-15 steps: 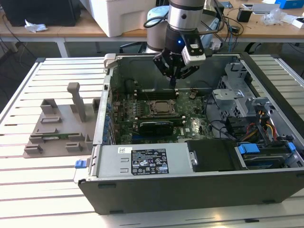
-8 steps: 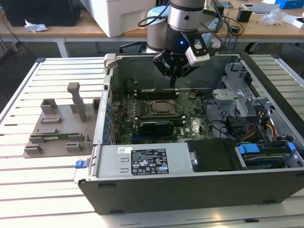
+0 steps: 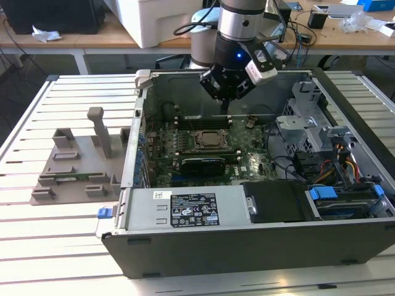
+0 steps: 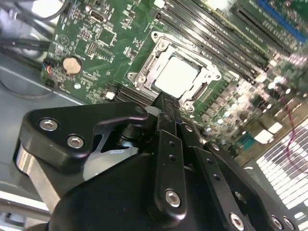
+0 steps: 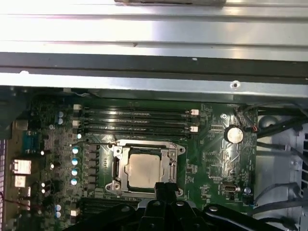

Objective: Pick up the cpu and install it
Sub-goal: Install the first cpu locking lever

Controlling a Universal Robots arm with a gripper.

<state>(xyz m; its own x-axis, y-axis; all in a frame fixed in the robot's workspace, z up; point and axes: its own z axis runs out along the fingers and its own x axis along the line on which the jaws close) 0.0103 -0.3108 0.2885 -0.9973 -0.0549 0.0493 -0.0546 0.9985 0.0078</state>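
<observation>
The cpu (image 3: 211,139) lies flat inside its socket frame on the green motherboard, silvery top facing up, within the open computer case (image 3: 247,246). Both wrist views show it seated in the metal frame, cpu (image 4: 176,76) and cpu (image 5: 144,169). My gripper (image 3: 226,108) hangs above the board, just behind the socket toward the case's back wall. Its black fingers (image 4: 166,120) are pressed together with nothing between them, and their tip sits over the socket's edge in the first wrist view, gripper (image 5: 162,186).
Grey fixture blocks (image 3: 74,166) stand on the slatted table at the exterior view's left. Inside the case are memory slots (image 5: 139,120), a coin battery (image 5: 234,134), a drive cage with cables (image 3: 321,142) and a power supply (image 3: 191,209) at the front.
</observation>
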